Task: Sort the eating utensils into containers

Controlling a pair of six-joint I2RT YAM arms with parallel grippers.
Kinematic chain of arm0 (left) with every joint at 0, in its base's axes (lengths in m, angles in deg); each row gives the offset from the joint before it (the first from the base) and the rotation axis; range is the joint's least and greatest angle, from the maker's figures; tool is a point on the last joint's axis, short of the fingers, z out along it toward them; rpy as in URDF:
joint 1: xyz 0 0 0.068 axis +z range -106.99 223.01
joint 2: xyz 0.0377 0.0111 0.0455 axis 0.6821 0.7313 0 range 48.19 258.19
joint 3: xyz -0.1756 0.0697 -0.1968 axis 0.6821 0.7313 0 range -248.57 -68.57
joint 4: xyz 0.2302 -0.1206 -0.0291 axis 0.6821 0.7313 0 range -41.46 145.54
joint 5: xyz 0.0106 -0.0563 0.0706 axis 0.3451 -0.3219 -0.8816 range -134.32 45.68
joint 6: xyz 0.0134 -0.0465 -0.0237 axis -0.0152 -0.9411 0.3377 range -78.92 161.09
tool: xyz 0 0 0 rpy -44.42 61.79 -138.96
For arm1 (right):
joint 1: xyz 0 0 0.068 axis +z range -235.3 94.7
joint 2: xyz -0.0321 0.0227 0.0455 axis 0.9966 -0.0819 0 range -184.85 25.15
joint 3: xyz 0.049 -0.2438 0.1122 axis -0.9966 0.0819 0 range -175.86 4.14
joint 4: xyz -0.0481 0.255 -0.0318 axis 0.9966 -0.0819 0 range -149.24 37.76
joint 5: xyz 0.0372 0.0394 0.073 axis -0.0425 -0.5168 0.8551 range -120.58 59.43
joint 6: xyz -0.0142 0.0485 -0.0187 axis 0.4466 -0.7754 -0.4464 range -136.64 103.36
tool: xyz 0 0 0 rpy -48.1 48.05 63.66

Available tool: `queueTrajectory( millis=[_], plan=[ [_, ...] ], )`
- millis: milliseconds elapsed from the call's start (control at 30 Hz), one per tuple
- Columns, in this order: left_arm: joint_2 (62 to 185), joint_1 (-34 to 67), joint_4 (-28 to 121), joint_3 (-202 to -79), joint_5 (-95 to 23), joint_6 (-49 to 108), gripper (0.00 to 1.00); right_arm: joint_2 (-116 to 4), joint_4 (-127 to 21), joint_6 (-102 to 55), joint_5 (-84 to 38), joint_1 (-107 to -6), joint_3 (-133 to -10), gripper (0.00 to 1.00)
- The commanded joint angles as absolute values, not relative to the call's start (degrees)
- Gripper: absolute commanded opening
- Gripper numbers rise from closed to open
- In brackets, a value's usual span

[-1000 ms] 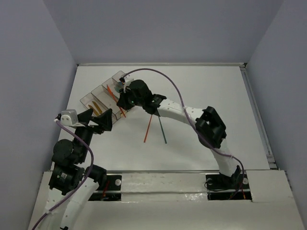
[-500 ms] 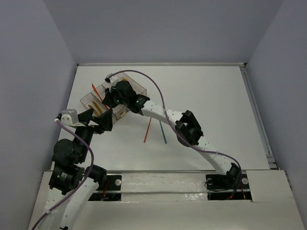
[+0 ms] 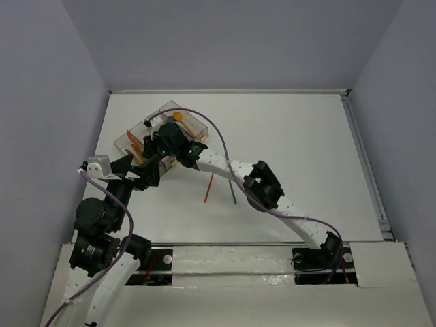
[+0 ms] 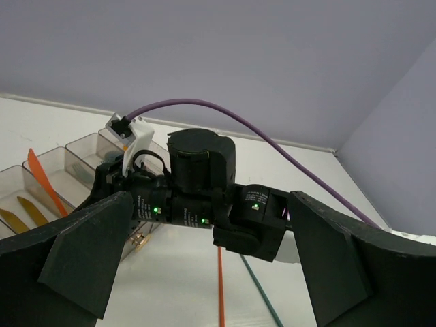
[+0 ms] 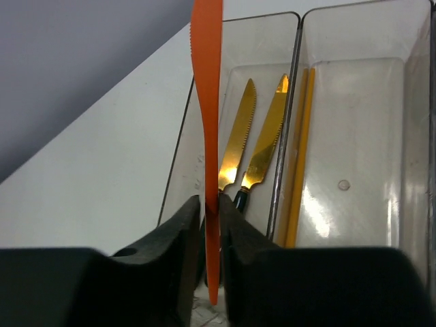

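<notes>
Right tool (image 5: 211, 225) is letting go of the orange knife (image 5: 206, 102), blade up, over the inside of the leftmost bin in the containers (image 5: 259, 17). Two gold knives (image 5: 240, 136) lie there (yellow sticks (image 5: 300, 150) next bin). I'd finish the release. Left tool (image 4: 211, 272) is spread and empty nearby. No readable writing.

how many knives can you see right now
3. Two gold knives lie side by side in the end bin. The right gripper is letting go of an orange knife upright beside them. Others may be hidden.
</notes>
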State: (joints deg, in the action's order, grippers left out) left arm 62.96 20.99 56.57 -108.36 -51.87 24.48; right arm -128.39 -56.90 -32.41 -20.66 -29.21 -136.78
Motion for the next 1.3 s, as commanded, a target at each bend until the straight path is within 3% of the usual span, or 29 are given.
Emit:
queueTrajectory(
  millis=[0, 33, 67, 300, 400, 567, 733, 900, 1267],
  plan=[
    [63.14, 21.21, 54.34, -109.97, -51.26, 24.74, 0.99, -125.95, -54.70, -31.32, -21.17, -28.52, -136.83, 0.37],
    [63.14, 21.21, 54.25, -109.97, -51.17, 24.74, 0.99, -125.42, -54.26, -31.23, -21.26, -28.52, -136.75, 0.44],
    [63.14, 21.21, 54.25, -110.06, -51.17, 24.74, 0.99, -125.06, -54.00, -31.14, -21.43, -28.52, -136.75, 0.45],
    [63.66, 21.21, 54.25, -109.88, -50.82, 24.74, 0.99, -118.66, -51.63, -31.50, -23.71, -28.52, -134.47, 0.44],
    [63.66, 21.21, 54.25, -109.88, -50.91, 24.74, 0.99, -110.23, -48.73, -31.58, -29.49, -28.52, -123.68, 0.41],
    [63.58, 21.21, 54.25, -109.71, -50.38, 24.83, 0.99, -93.71, -46.35, -36.67, -50.05, -28.52, -97.41, 0.41],
    [63.58, 21.21, 53.99, -109.70, -49.94, 24.83, 0.99, -83.07, -58.28, -43.08, -59.65, -28.52, -78.15, 0.44],
    [63.75, 21.21, 53.81, -109.53, -49.41, 24.83, 0.99, -79.89, -71.13, -51.00, -58.18, -28.52, -71.36, 0.44],
    [64.02, 21.21, 53.72, -109.35, -48.89, 24.83, 0.99, -82.08, -67.45, -53.91, -51.76, -28.52, -68.63, 0.46]
  ],
)
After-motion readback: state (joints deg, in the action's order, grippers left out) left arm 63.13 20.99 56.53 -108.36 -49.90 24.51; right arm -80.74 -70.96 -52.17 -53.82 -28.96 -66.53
